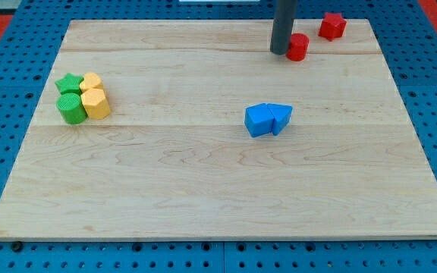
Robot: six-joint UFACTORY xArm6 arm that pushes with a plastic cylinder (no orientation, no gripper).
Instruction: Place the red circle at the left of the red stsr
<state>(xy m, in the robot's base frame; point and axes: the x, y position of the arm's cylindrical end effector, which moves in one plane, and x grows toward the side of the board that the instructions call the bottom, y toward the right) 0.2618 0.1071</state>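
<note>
The red circle (pixel 298 47) is a short red cylinder near the view's top, right of centre. The red star (pixel 332 26) sits up and to the right of it, close to the board's top edge, with a small gap between them. My tip (pixel 280 51) is the lower end of a dark rod coming down from the view's top. It stands just left of the red circle, touching or almost touching its left side.
A blue cube (pixel 259 120) and a blue triangle (pixel 281 117) touch at the board's middle right. At the left, a green star (pixel 69 83), a yellow block (pixel 91 82), a green cylinder (pixel 71 108) and a yellow hexagon (pixel 95 104) cluster together. The wooden board (pixel 203 189) lies on blue pegboard.
</note>
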